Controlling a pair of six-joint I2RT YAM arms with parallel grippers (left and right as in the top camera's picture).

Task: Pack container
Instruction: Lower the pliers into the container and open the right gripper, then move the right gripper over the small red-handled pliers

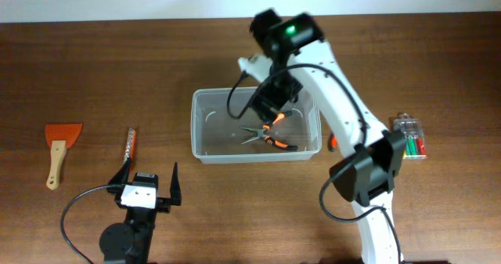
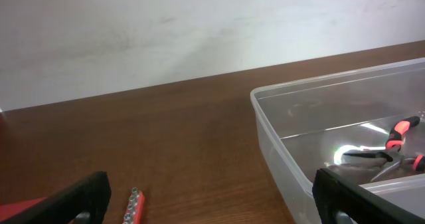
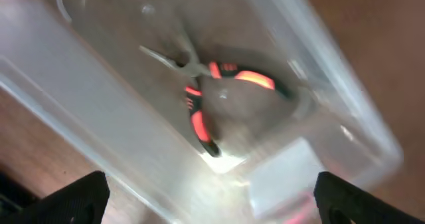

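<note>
Container (image 1: 196, 131) sits mid-worktop (image 1: 94, 76), pliers (image 1: 266, 136) lying flat on its floor. Right gripper (image 3: 208, 196) hangs right above them, jaws spread wide, gripping nothing. Left gripper (image 1: 149, 176) gapes empty too, near the front edge, clear of the container.

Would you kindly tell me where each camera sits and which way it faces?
Overhead: above the table, looking straight down on container, pliers, left arm, right arm.
Left wrist: low, facing the wall; left fingers at bottom corners.
Right wrist: above the container, looking down; right fingers at bottom corners.
Shared: all show the pliers in the container.
</note>
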